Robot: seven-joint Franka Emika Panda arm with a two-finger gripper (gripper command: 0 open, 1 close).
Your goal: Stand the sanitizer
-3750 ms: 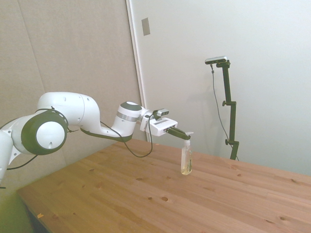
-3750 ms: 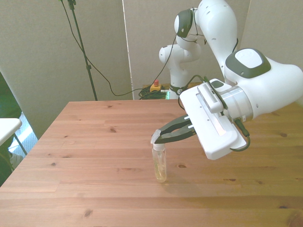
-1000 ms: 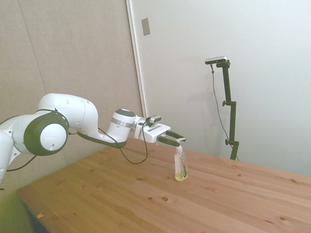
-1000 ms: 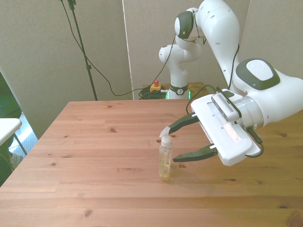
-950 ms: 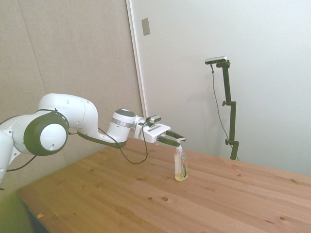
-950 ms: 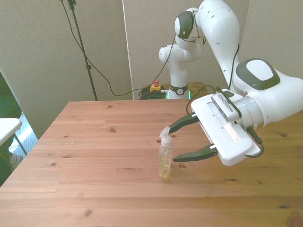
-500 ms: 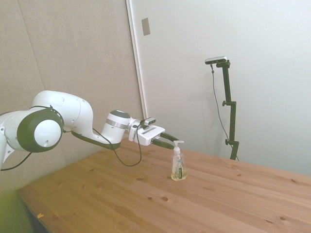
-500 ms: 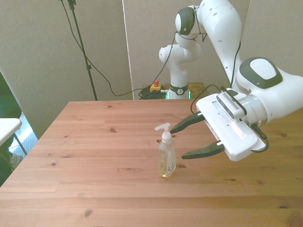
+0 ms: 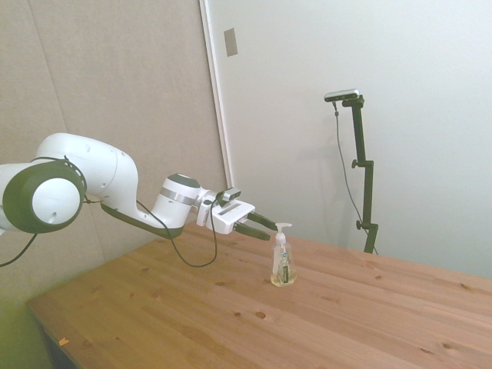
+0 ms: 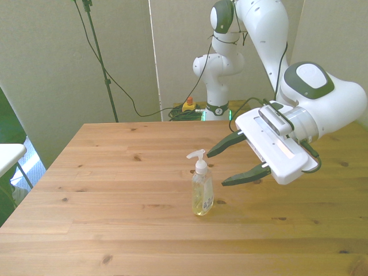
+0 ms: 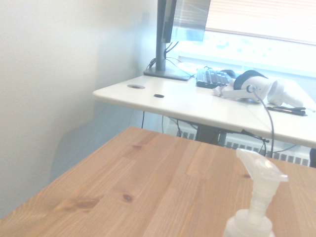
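The sanitizer (image 10: 202,194) stands upright on the wooden table (image 10: 115,190), a clear pump bottle of pale yellow liquid with a white pump head and a small label. The side view has the sanitizer (image 9: 281,261) near the table's middle. My gripper (image 10: 217,168) is open, its dark fingers spread and nothing between them. It hangs just off the front view's right of the bottle, level with the pump head and apart from it. In the side view the gripper (image 9: 267,228) tips sit just left of the pump. The wrist view catches only the sanitizer's pump head (image 11: 256,195).
A white desk (image 11: 197,106) with a monitor, keyboard and headphones stands beyond the table's edge in the wrist view. Another white surface's corner (image 10: 8,155) shows at the front view's left.
The gripper let go of the pump head and opened, then drew back from the bottle toward the robot's base. The sanitizer stays standing, turned so its label faces the side camera.
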